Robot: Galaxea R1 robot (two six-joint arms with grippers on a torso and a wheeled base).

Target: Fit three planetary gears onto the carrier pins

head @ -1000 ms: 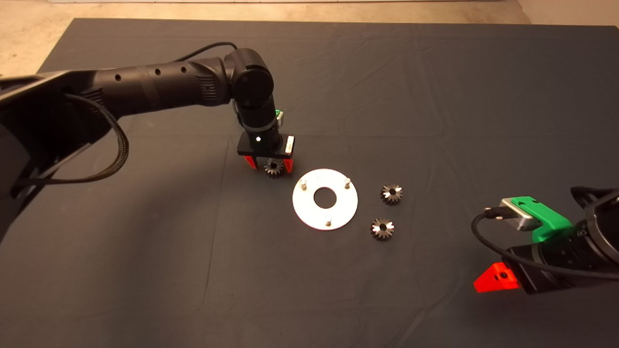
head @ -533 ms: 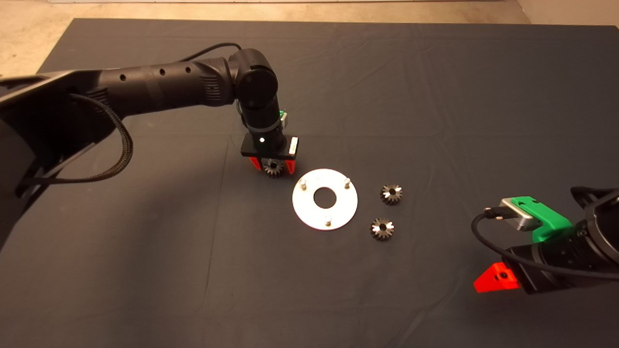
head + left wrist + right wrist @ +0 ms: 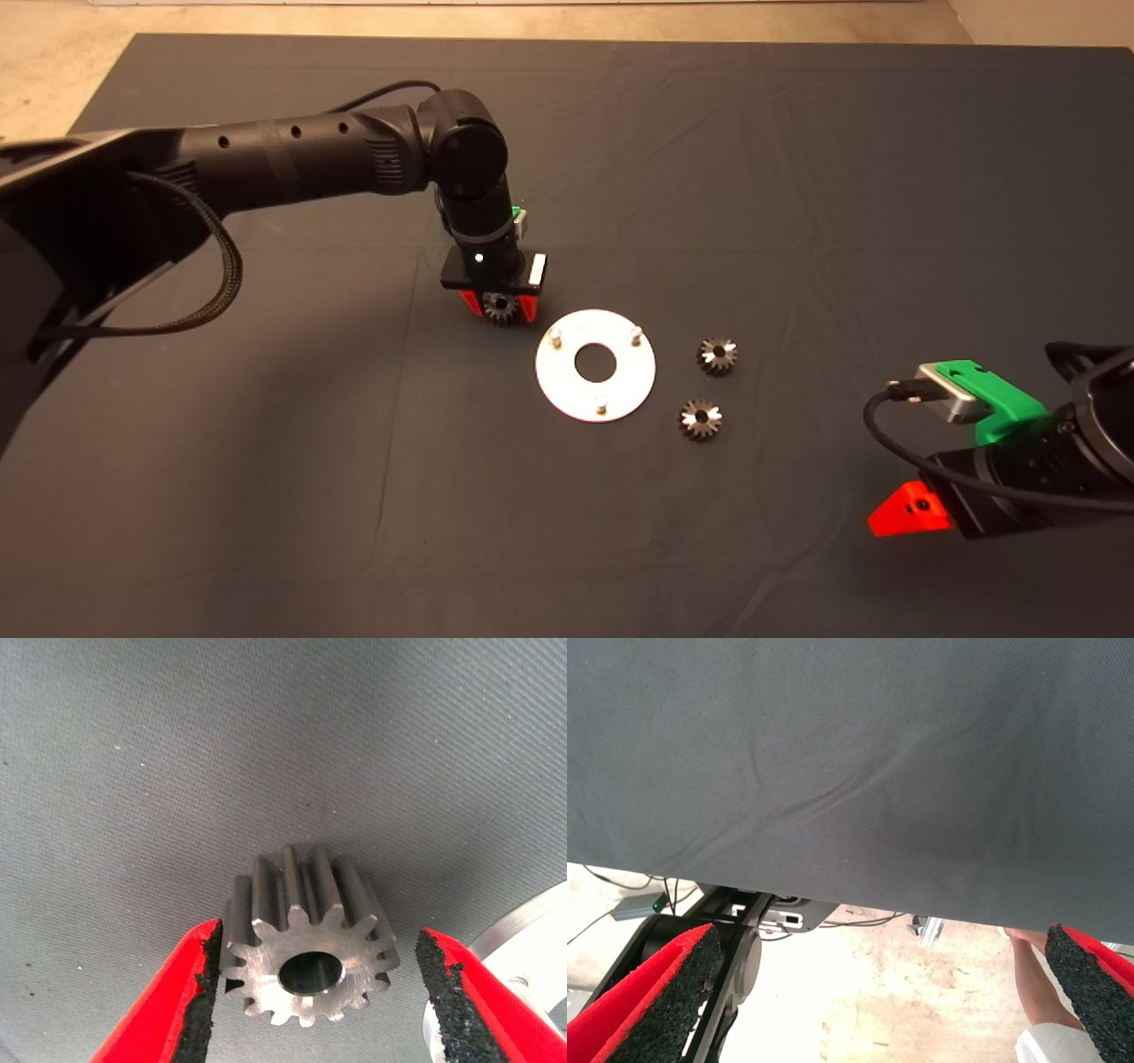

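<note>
Dark-silver, straight-toothed metal gear (image 3: 306, 943) lies flat on the woven mat (image 3: 177, 753), bore upward, between the left gripper (image 3: 310, 992)'s narrowly parted rough-padded fingers (image 3: 199, 992); neither pad touching.

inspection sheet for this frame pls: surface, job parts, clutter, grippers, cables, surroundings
Surface: dark mat, lightly creased.
Job's things: silver disc with three carrier pins, all bare; one planetary gear between the left fingers, beside the disc; two gears lying flat on the disc's other side.
Clutter: nothing seen.
Grippers: left gripper down over the gear, pads not touching the teeth, open; right gripper parked at the mat's edge, open.
Cables: braided cable on left arm; black cable on right wrist.
Surroundings: bare floor; a person's arm beyond the mat.
</note>
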